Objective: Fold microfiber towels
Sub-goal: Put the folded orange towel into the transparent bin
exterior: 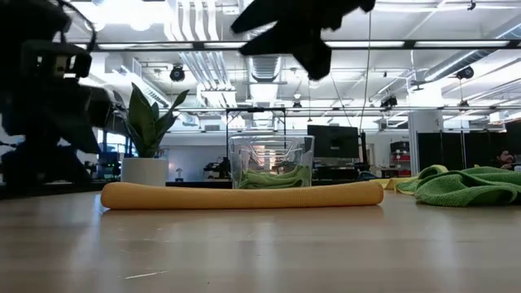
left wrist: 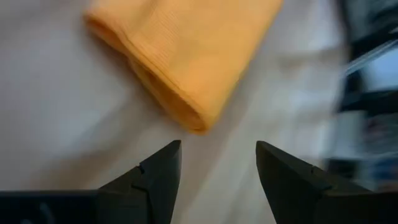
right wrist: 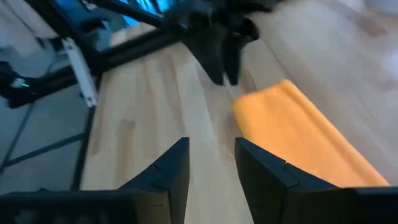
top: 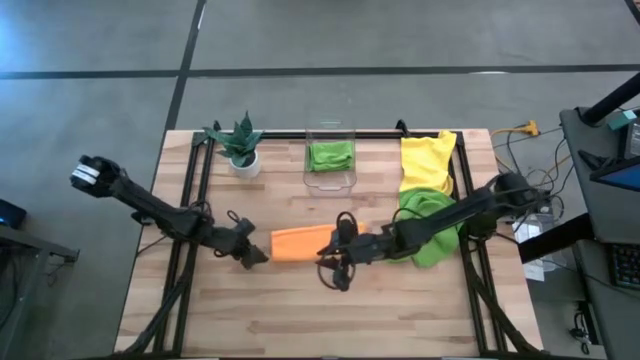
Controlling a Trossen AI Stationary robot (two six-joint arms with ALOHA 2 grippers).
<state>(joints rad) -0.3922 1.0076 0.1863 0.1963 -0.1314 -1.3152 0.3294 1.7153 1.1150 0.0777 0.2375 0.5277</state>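
A: Lying folded mid-table, the orange towel (top: 302, 242) sits between both grippers.
B: Left gripper (left wrist: 217, 163)?
A: Jaws apart, empty, just off the towel's corner.
B: Right gripper (right wrist: 211, 163)?
A: Parted narrowly, empty, at the opposite end.

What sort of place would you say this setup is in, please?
Probably a robotics lab or open workshop: a wooden table on bare concrete, exposed ceiling ducts overhead, and monitors on desks behind.
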